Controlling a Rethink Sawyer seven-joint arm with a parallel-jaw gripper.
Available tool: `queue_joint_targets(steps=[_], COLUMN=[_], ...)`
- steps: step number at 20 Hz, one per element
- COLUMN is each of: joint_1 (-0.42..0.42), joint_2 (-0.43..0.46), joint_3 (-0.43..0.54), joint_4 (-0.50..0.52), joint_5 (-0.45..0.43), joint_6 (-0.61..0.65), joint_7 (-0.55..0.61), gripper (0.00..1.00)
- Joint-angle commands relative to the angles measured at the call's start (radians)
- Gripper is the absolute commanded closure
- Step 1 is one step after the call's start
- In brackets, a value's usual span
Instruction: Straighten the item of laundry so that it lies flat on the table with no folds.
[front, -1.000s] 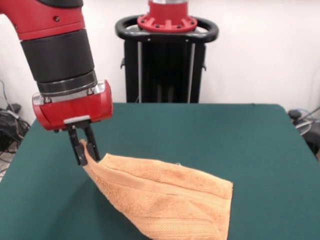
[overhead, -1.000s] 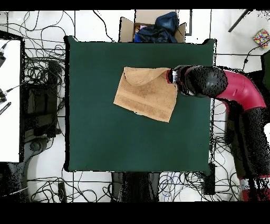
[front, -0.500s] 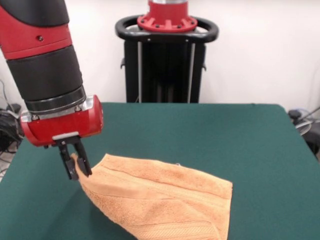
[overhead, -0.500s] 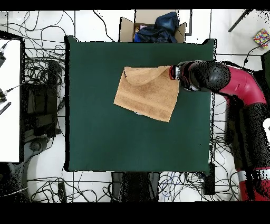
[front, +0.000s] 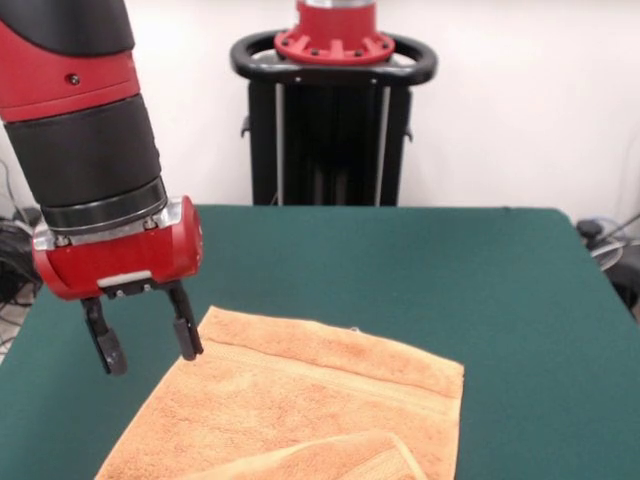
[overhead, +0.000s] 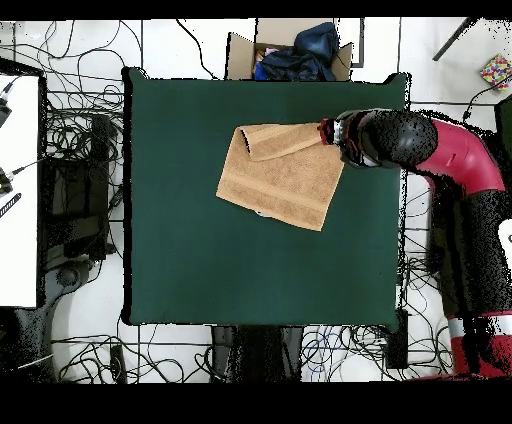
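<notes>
Gripper (front: 146, 344) released, empty, over towel (front: 300, 400) corner (one edge folded over) on green table (front: 420, 270).

The Sawyer arm (front: 85, 120) is showing a glossy red shell with a small dark screw, a wide black cylindrical band, a silver ring, and a rounded red wrist housing carrying two thin black fingers (front: 187, 335).
</notes>
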Motion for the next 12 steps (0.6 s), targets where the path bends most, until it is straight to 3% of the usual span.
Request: queue_joint_targets(steps=[1,6,12], joint_1=[0.044,0.043,0.056], joint_2=[-0.034,-0.069,-0.18], joint_3=[0.005,0.003,0.001], joint_4=[0.015,0.062,0.231], joint_5=[-0.043,-0.032,0.008], joint_6=[0.094,0.085,0.032], joint_7=[-0.166,-0.134,-0.005], gripper=[0.0,0.0,0.0])
